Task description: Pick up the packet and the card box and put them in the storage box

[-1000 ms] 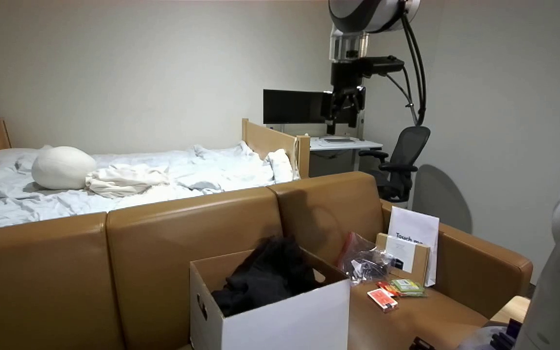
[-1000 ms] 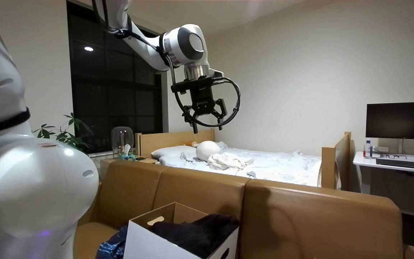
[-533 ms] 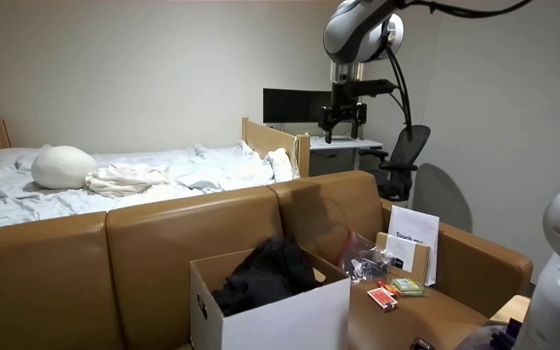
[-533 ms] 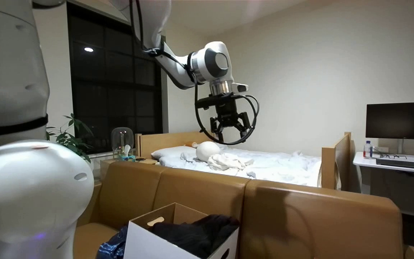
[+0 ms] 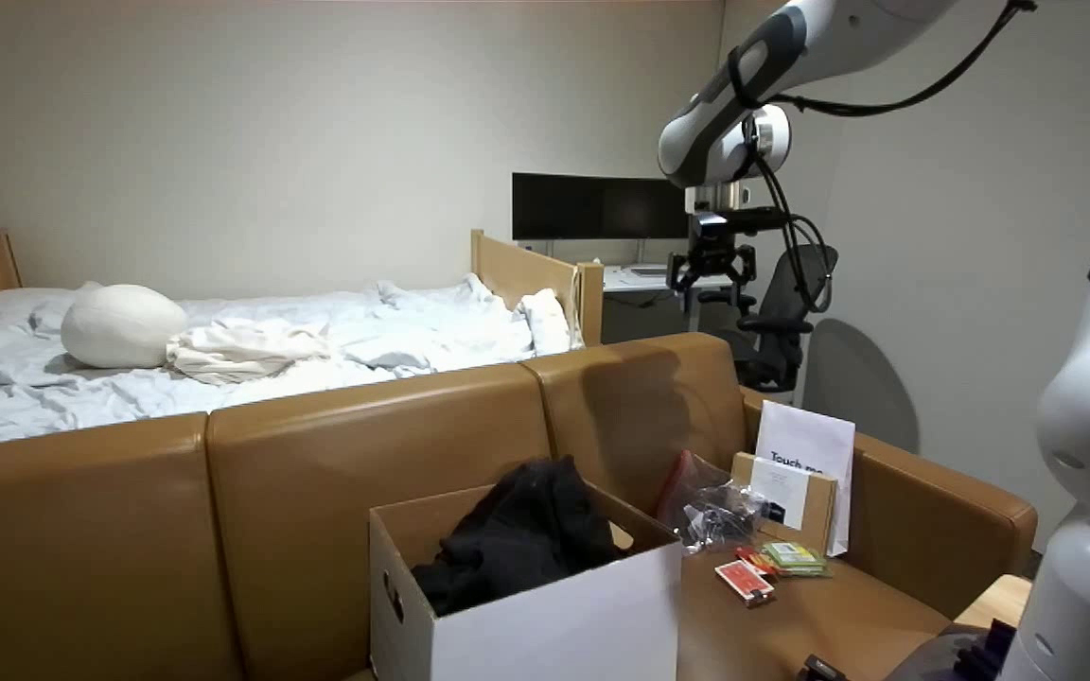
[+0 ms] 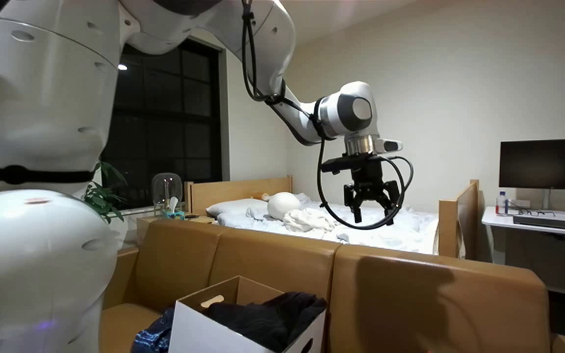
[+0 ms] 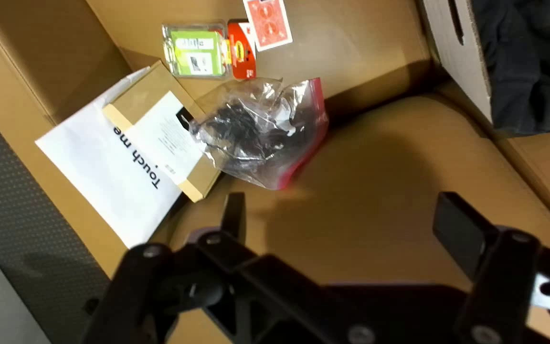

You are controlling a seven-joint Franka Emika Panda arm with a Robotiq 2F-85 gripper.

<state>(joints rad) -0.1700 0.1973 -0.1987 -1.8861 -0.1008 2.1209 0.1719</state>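
The packet, green in clear plastic with a red-orange piece at one end, lies on the sofa seat in an exterior view (image 5: 796, 558) and near the top of the wrist view (image 7: 196, 51). Touching that orange end is the red card box (image 7: 269, 23), also visible in an exterior view (image 5: 744, 582). The white storage box (image 5: 554, 619) stands to their left on the seat, black cloth inside, and shows in both exterior views. My gripper (image 7: 341, 210) is high above the sofa, jaws wide apart and nothing between them. Both exterior views show it too, near the backrest's top.
A clear zip bag (image 7: 275, 129) with a red edge lies close to the packet. Behind the packet, a cardboard box (image 5: 810, 501) and a white "Touch me" bag (image 5: 805, 435) lean near the armrest (image 5: 933, 501). The sofa backrest (image 5: 640, 416) rises behind them.
The arm has come down and swung toward the sofa end where the packet and card box lie. The gripper has stayed open. The objects on the sofa have not moved.
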